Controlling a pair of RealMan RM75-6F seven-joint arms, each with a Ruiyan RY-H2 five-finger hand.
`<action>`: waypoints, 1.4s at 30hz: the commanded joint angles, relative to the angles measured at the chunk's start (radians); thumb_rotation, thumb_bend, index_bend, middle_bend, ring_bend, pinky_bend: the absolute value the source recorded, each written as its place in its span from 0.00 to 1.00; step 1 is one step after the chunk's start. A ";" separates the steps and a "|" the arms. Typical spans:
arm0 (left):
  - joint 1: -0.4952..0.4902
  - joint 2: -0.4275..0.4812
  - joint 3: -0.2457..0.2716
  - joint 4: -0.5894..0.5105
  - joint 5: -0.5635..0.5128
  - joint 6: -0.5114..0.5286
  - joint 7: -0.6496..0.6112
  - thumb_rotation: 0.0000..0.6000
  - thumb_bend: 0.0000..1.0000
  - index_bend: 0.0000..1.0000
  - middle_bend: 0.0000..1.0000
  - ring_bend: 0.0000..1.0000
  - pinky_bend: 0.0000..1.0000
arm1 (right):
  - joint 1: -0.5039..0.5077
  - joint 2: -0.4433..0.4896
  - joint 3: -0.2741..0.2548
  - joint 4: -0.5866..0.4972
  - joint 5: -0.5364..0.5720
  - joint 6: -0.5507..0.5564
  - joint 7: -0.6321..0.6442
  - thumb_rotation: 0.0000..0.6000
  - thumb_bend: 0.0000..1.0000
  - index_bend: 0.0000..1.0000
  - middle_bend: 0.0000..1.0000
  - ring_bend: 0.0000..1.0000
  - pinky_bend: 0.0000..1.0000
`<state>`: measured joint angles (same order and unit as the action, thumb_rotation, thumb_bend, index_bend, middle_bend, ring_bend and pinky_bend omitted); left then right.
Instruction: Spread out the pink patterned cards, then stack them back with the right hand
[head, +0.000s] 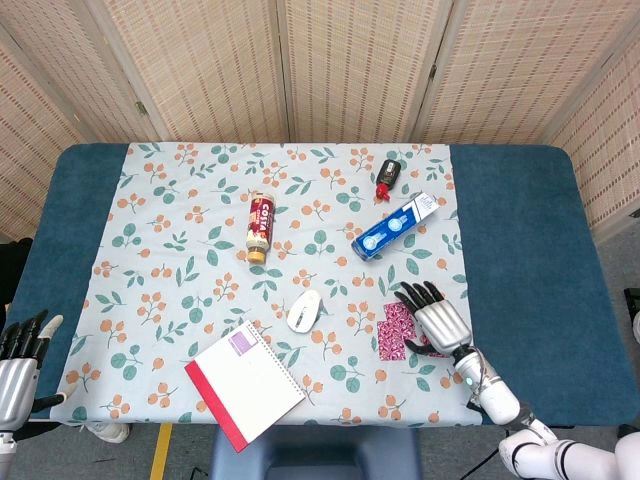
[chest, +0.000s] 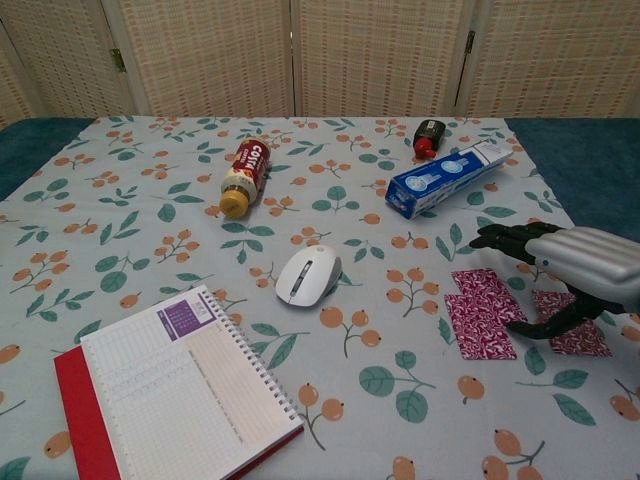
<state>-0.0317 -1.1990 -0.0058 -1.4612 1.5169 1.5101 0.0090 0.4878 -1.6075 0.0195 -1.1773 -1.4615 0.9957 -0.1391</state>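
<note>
Pink patterned cards (chest: 482, 311) lying flat on the floral cloth (chest: 200, 210) at the near right of the table (head: 520, 250), fanned into overlapping pieces, one more card (chest: 572, 322) set just apart to the right, under the thumb and palm. Likely mid-spread, or about to be drawn together again; hard to judge which. Right hand (chest: 575, 268) poised low over them, palm down, fingers (chest: 500, 238) apart and reaching past the cards' far edge, thumb tucked beneath toward the gap between the pieces; clamped on nothing. Whether the thumb tip touches a card cannot be told. Posture suited to sliding flat cards across cloth rather than lifting them. Left hand (head: 18, 360) parked off the table's near left corner, fingers loosely apart, holding nothing, well clear since the job belongs to the right. White mouse (chest: 306, 274), spiral notebook (chest: 175, 385), coffee bottle (chest: 243, 176), blue box (chest: 450, 176) and small red-capped bottle (chest: 428, 136) spaced apart from the cards, leaving room to work.
</note>
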 joint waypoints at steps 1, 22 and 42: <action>0.000 0.000 0.000 0.000 -0.001 -0.001 0.001 1.00 0.18 0.10 0.03 0.07 0.00 | 0.007 -0.006 0.007 0.010 0.006 -0.005 0.002 0.71 0.34 0.05 0.00 0.00 0.00; -0.003 -0.005 -0.001 0.007 -0.012 -0.014 0.002 1.00 0.18 0.09 0.03 0.07 0.00 | 0.077 -0.060 0.059 0.079 0.055 -0.063 -0.016 0.71 0.34 0.05 0.00 0.00 0.00; -0.004 -0.004 -0.002 0.002 -0.015 -0.017 0.010 1.00 0.18 0.09 0.03 0.07 0.00 | 0.097 -0.063 0.069 0.109 0.072 -0.061 -0.007 0.71 0.34 0.05 0.00 0.00 0.00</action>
<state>-0.0357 -1.2032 -0.0080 -1.4590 1.5018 1.4932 0.0185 0.5875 -1.6744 0.0896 -1.0638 -1.3877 0.9311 -0.1485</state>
